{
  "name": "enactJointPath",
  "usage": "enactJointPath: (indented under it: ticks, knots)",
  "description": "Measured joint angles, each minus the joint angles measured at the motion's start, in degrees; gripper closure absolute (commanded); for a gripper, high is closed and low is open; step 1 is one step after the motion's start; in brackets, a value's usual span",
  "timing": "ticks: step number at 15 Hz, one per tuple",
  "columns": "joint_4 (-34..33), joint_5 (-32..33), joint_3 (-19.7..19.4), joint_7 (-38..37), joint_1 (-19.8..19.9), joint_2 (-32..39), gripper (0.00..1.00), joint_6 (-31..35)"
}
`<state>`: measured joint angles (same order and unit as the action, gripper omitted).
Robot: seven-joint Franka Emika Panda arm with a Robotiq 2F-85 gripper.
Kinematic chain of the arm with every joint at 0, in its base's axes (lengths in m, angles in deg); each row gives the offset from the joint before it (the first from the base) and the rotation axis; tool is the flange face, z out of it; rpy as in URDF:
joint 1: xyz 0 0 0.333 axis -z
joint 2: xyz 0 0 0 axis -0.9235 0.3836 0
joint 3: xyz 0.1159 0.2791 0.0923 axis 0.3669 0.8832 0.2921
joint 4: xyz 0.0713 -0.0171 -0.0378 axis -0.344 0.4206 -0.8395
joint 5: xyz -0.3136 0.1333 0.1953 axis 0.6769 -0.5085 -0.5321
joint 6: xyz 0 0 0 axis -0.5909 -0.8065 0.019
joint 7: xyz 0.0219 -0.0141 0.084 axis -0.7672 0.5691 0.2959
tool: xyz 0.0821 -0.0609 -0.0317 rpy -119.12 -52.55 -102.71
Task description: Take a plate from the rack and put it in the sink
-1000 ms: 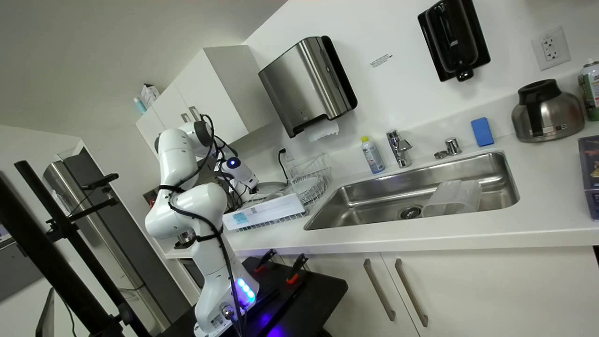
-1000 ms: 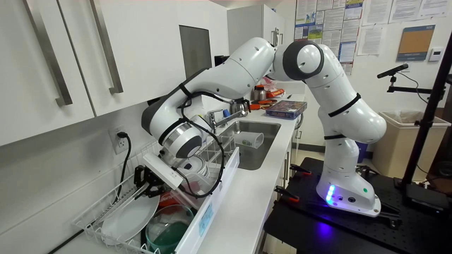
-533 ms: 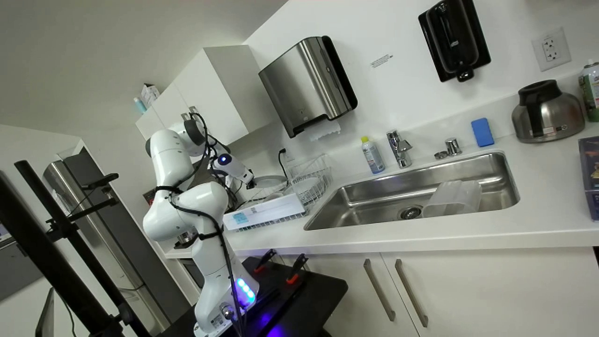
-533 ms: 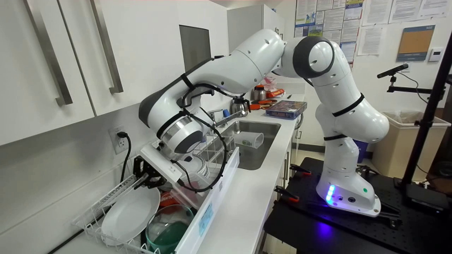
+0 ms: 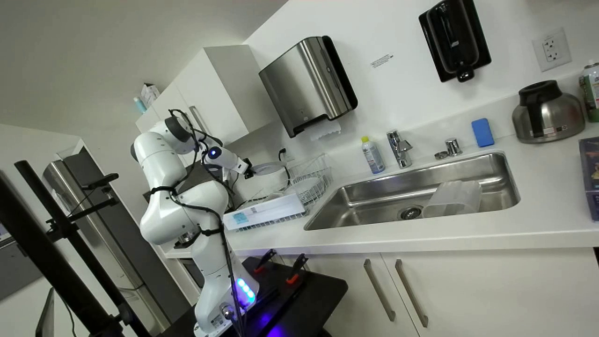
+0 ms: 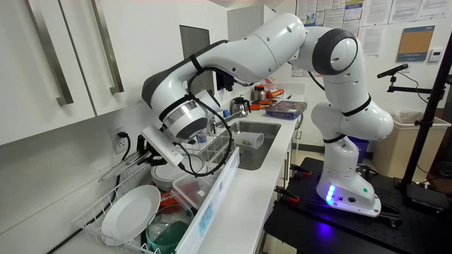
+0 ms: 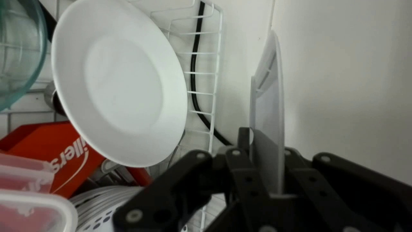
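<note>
My gripper [image 6: 144, 157] is shut on the plate [image 6: 122, 165], a thin, pale round plate with a dark-patterned rim. The plate stands on edge between the fingers in the wrist view [image 7: 270, 106], close to the back wall. In an exterior view it shows [image 5: 268, 168] just beyond the gripper [image 5: 249, 169]. The gripper holds it above the white wire rack [image 6: 92, 216], apart from the dishes below. The rack's wires also show in the wrist view [image 7: 216, 73]. The steel sink [image 5: 369, 214] lies beyond the rack's far end.
In the rack are a white oval plate [image 6: 130, 211], a plate stack [image 6: 173, 167], a glass bowl [image 6: 169, 225] and a clear container [image 6: 197, 188]. A plastic bin [image 5: 453, 199] lies in the sink. The faucet [image 5: 399, 149] and a bottle [image 5: 372, 154] stand behind. Cabinets [image 6: 134, 46] hang overhead.
My gripper has risen from the rack with the plate in it. The plate now stands above the rack's wires, and the plate stack is more exposed. The arm's elbow has moved higher.
</note>
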<state>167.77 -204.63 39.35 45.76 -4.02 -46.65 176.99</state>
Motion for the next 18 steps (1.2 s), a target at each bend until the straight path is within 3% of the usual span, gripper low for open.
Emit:
enactJointPath:
  ticks: [8,12,18]
  knots:
    - [9.81,-3.96,-21.59,-3.24,-20.66,-0.66,0.97,1.1]
    - [15.93,-6.82,-35.23,-5.92,-35.78,-0.61,0.97,1.09]
    - [26.99,-14.9,-59.17,-10.64,-61.14,3.6,0.97,0.65]
